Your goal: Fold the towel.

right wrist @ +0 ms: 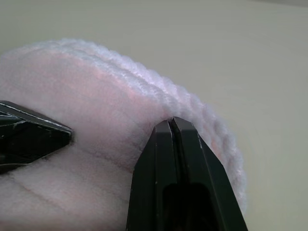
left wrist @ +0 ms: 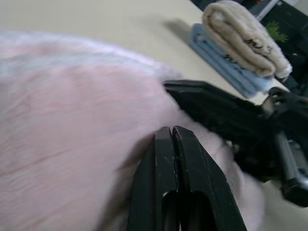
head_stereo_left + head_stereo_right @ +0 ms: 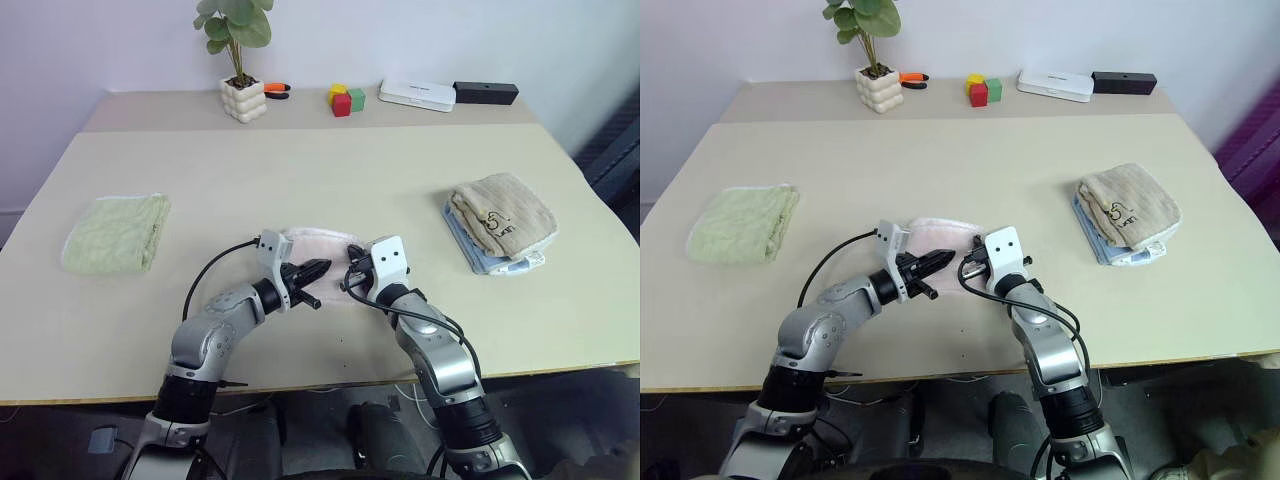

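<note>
The towel is pale pink and lies folded into a small pad at the table's near middle. My left gripper is shut, its black tips resting over the pad's middle and pointing right. From the other side, my right gripper is shut too and points left, so the two sets of tips nearly meet. In the left wrist view the shut fingers lie on pink terry, with the right gripper's black finger just beyond. The right wrist view shows shut fingers on the towel's rounded fold. No cloth shows between either pair.
A light green folded towel lies at the left. At the right, a tan folded towel sits on a blue one. Along the back stand a potted plant, orange tool, coloured blocks, white box and black box.
</note>
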You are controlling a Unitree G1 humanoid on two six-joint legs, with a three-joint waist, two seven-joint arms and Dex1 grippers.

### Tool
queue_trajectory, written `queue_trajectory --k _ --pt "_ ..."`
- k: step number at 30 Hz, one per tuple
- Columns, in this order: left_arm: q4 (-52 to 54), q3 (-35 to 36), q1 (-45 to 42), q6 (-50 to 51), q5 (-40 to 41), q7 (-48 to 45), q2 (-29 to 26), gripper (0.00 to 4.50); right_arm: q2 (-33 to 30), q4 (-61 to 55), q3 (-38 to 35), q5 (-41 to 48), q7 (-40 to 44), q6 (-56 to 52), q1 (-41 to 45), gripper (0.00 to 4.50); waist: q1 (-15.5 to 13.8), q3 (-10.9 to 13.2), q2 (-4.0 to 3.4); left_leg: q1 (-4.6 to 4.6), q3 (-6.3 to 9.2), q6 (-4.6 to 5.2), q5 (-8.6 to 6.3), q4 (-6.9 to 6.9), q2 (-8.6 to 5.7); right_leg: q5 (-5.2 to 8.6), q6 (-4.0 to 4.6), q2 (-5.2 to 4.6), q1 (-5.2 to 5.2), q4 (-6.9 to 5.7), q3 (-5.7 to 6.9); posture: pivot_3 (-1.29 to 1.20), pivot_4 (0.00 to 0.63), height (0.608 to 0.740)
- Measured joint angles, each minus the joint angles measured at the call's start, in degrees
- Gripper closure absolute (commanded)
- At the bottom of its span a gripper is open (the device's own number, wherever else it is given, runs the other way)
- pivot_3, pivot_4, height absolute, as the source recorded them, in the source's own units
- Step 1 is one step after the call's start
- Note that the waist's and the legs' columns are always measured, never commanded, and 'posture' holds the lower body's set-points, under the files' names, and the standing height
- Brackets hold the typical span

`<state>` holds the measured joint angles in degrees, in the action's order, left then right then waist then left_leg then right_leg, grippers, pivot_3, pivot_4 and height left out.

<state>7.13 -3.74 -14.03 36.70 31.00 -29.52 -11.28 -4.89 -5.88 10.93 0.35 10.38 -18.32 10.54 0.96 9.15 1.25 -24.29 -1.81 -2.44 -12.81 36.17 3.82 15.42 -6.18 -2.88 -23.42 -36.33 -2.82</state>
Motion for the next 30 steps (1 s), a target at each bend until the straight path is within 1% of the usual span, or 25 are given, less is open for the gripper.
queue_trajectory --k 4,8,11,13,15,16,18,20,23,24,27,30 --pt "2.0 2.2 4.2 -1.1 1.1 -2.5 -2.4 4.49 -0.4 0.3 -0.1 -0.8 -0.2 0.3 0.2 4.5 0.0 0.0 -0.01 0.01 0.0 0.0 0.0 0.0 0.01 0.01 0.01 0.0 0.0 0.0 0.0 0.0 0.15 0.74" --pt "3.1 4.2 6.0 -1.1 2.3 -3.1 -3.4 4.49 -0.7 0.3 -0.6 -1.3 -0.3 0.5 1.0 4.5 -0.2 0.0 -0.01 0.0 -0.01 0.0 0.0 0.06 0.01 0.02 0.07 -0.02 0.03 0.01 -0.01 0.0 0.15 0.74" --pt "4.7 6.1 7.0 -0.1 4.6 -3.3 -4.1 4.49 -0.7 -0.8 -2.8 1.0 1.3 0.5 1.9 4.5 -0.2 0.0 -0.01 -0.01 0.0 0.0 0.0 0.03 0.01 0.02 0.06 -0.02 0.01 0.01 -0.01 0.0 0.15 0.74" --pt "5.9 8.5 7.0 2.6 8.8 -3.4 -4.4 4.49 -1.8 -3.1 -4.1 3.7 4.3 0.6 2.2 4.5 -0.2 0.0 -0.01 -0.04 0.0 0.0 0.0 0.03 0.01 0.01 0.05 -0.02 -0.02 0.01 -0.01 0.0 0.15 0.74" --pt "7.3 11.4 6.6 5.3 13.4 -3.8 -5.4 4.5 -2.7 -6.0 -5.7 7.9 7.8 0.4 2.9 3.97 -0.1 0.0 -0.01 -0.04 0.01 0.0 0.0 0.03 0.02 -0.01 0.02 -0.01 -0.02 0.0 0.0 0.0 0.15 0.74" --pt "7.7 12.1 6.4 5.8 14.4 -3.9 -6.3 4.5 -3.3 -7.4 -6.3 9.5 9.3 0.3 3.4 3.75 -0.1 0.0 -0.01 -0.03 0.02 0.0 0.0 0.02 0.02 -0.01 0.02 0.0 -0.01 0.0 0.0 0.0 0.15 0.74" --pt "7.6 13.6 5.4 7.1 16.0 -4.3 -8.7 4.5 -5.6 -10.3 -7.6 14.0 14.0 0.2 4.0 2.76 -0.2 0.0 -0.01 -0.03 0.02 0.0 0.0 0.03 0.02 -0.01 0.02 0.0 0.0 0.0 0.01 0.0 0.15 0.74" --pt "6.6 16.5 3.4 8.6 17.6 -4.4 -11.8 4.5 -9.6 -13.3 -9.2 18.2 19.1 -0.1 4.2 1.76 -0.3 0.0 -0.01 -0.01 0.02 0.0 0.0 0.05 0.02 0.01 0.05 0.0 0.04 0.02 0.01 0.0 0.15 0.74" --pt "4.3 19.2 0.8 10.1 19.4 -4.7 -14.5 4.5 -16.0 -15.4 -11.0 22.5 26.1 -0.4 3.6 0.28 -0.3 0.0 -0.01 0.0 0.01 0.0 0.0 0.04 0.01 0.01 0.05 -0.01 0.08 0.05 0.01 0.0 0.15 0.74" --pt "3.5 19.3 0.3 10.5 19.6 -5.3 -15.5 4.5 -18.4 -15.7 -11.4 23.6 28.6 -0.5 2.9 0.07 -0.3 0.0 -0.01 0.0 0.01 0.0 0.0 0.05 0.01 0.02 0.06 -0.01 0.07 0.06 0.02 0.0 0.15 0.74" --pt "0.0 19.5 -0.6 10.7 19.5 -6.6 -17.7 4.5 -25.4 -16.1 -12.8 25.8 35.2 -0.5 0.9 0.07 -0.3 0.0 -0.01 0.0 0.0 0.0 0.0 0.02 0.01 0.02 0.06 0.0 0.05 0.07 0.01 0.0 0.15 0.74" --pt "-3.5 19.8 -2.4 10.8 19.2 -7.8 -19.6 4.5 -31.1 -16.6 -14.9 28.0 40.5 -1.1 -0.4 0.07 -0.3 0.0 0.01 0.0 0.01 0.0 0.0 0.02 0.01 0.03 0.07 0.01 0.04 0.07 0.01 0.0 0.15 0.74"
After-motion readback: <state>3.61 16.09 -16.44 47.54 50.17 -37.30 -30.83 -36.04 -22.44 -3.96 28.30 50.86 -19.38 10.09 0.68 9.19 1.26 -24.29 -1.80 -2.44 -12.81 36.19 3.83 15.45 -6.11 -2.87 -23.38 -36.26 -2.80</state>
